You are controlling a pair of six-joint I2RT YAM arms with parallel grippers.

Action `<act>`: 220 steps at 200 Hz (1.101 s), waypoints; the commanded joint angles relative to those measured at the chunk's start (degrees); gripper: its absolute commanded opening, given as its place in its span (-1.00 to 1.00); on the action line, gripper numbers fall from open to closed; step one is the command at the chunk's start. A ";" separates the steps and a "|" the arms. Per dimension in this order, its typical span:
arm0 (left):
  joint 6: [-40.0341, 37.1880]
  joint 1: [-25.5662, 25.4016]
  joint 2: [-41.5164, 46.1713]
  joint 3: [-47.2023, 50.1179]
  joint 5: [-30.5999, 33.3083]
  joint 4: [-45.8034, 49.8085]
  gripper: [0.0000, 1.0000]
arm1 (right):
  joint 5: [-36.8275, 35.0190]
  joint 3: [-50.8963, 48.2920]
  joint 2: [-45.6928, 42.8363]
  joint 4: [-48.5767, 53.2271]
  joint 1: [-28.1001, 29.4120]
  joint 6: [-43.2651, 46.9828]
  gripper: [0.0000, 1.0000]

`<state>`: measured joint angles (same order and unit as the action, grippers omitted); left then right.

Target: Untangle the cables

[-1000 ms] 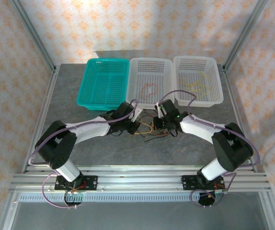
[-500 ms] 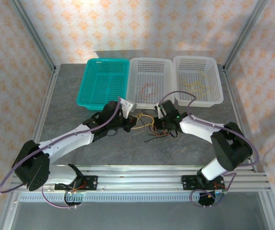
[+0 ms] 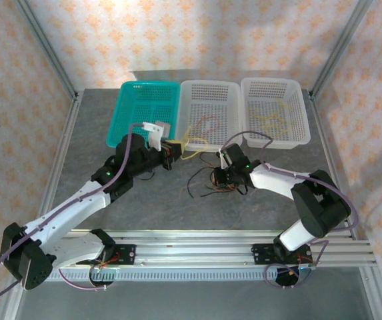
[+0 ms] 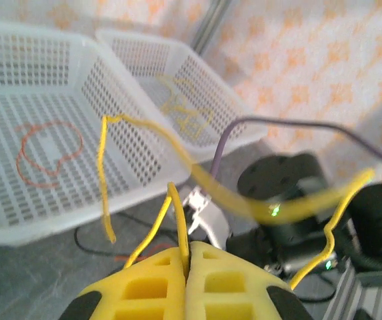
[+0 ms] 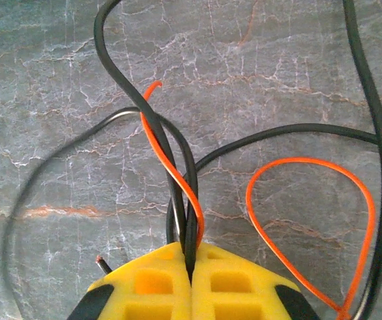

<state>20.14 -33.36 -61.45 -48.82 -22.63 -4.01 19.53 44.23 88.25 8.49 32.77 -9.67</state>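
My left gripper (image 3: 171, 148) is raised in front of the baskets and shut on the yellow cable (image 3: 194, 143). In the left wrist view that yellow cable (image 4: 177, 213) rises from between the closed pads of the left gripper (image 4: 187, 257) and loops through the air. My right gripper (image 3: 223, 179) is low over the table and shut on the black and orange-red cables (image 3: 204, 188). In the right wrist view the black cable (image 5: 171, 153) and the orange-red cable (image 5: 177, 177) run twisted together into the closed right gripper (image 5: 191, 263). Their loops lie on the table.
Three baskets line the back: a teal one (image 3: 115, 123), a middle white one (image 3: 209, 84) holding an orange-red wire loop (image 3: 207, 123), and a right white one (image 3: 272, 81) holding yellow wire (image 3: 271, 120). Grey marbled tabletop (image 3: 144, 200) lies in front of them.
My left arm has stretched out and swung up and left, drawing the yellow cable away from the black and orange-red ones. The right gripper has barely moved.
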 commanded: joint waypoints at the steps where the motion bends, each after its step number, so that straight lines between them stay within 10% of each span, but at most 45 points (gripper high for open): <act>1: 0.55 0.59 1.77 -4.98 3.75 2.33 -1.00 | 0.04 -0.63 0.39 -1.23 -0.34 -0.90 -1.00; 32: -2.32 0.85 1.01 -9.54 9.37 8.26 -1.00 | 0.15 -0.39 -2.07 -0.58 -0.34 -0.92 -1.00; 87: -2.46 1.00 -1.95 -12.86 14.38 10.43 -1.00 | -3.09 2.65 -14.29 5.40 -0.34 -0.74 -0.22; 133: -0.12 1.11 -4.39 -13.51 13.95 9.02 -1.00 | -8.56 6.25 -24.51 8.14 -0.34 -2.85 -0.05; 220: 22.83 0.33 -9.57 -10.93 18.36 -1.71 -1.00 | -5.07 -0.21 -35.46 -26.86 4.14 -20.65 -0.04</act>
<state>35.53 -32.86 -69.93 -60.34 -6.09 0.05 15.86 44.88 52.47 -6.63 34.04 -24.32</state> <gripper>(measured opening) 0.049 0.482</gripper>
